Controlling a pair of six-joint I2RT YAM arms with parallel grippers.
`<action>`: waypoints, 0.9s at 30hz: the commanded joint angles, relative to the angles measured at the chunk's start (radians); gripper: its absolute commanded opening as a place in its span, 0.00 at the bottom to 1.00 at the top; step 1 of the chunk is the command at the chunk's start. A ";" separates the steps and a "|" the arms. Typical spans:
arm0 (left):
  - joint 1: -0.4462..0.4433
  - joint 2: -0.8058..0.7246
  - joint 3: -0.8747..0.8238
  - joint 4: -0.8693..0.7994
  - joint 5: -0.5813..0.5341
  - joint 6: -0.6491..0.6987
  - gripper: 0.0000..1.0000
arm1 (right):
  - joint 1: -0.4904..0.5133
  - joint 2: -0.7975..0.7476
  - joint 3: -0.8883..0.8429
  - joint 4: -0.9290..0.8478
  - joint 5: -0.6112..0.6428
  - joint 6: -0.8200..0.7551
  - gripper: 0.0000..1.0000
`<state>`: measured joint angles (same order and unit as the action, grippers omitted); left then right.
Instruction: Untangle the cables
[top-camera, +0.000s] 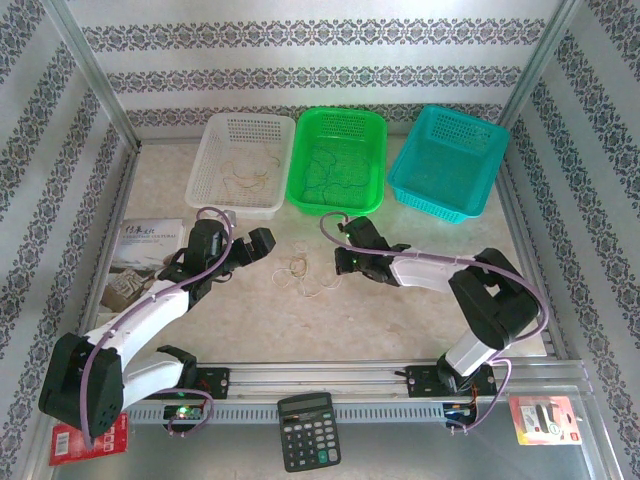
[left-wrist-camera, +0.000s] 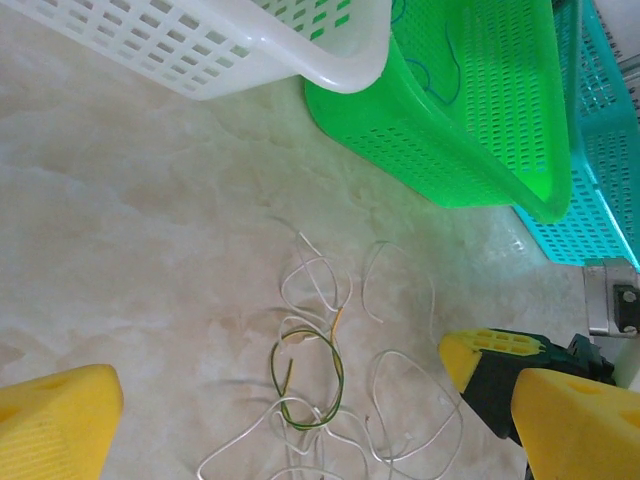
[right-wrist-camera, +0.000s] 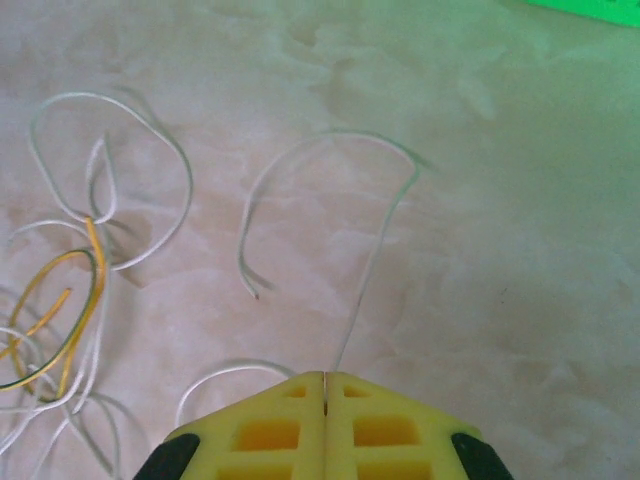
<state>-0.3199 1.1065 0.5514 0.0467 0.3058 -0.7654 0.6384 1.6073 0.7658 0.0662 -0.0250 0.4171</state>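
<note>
left end effector (left-wrist-camera: 285, 380): spread wide, cables (left-wrist-camera: 320, 390) at lower centre of its wrist view | right end effector (right-wrist-camera: 325, 380): pressed together, pinching one white strand (right-wrist-camera: 385, 215) at bottom centre | cables: tangled on table (top-camera: 400, 315), centre of top view

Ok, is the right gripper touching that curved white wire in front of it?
Touching. The right wrist view shows the white wire running straight into the closed seam of the right gripper, its end pinched between the jaws.
</note>
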 joint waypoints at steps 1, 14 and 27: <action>-0.008 0.010 0.038 0.042 0.022 -0.011 1.00 | -0.012 -0.069 -0.030 0.055 -0.026 0.022 0.00; -0.010 0.107 0.066 0.164 0.155 -0.055 1.00 | -0.015 -0.200 -0.132 0.297 -0.188 0.077 0.00; -0.034 0.311 0.108 0.372 0.287 -0.064 0.84 | -0.037 -0.203 -0.197 0.499 -0.396 0.109 0.00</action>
<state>-0.3363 1.3968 0.6334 0.3172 0.5468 -0.8253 0.6140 1.4181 0.5823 0.4725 -0.3367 0.5068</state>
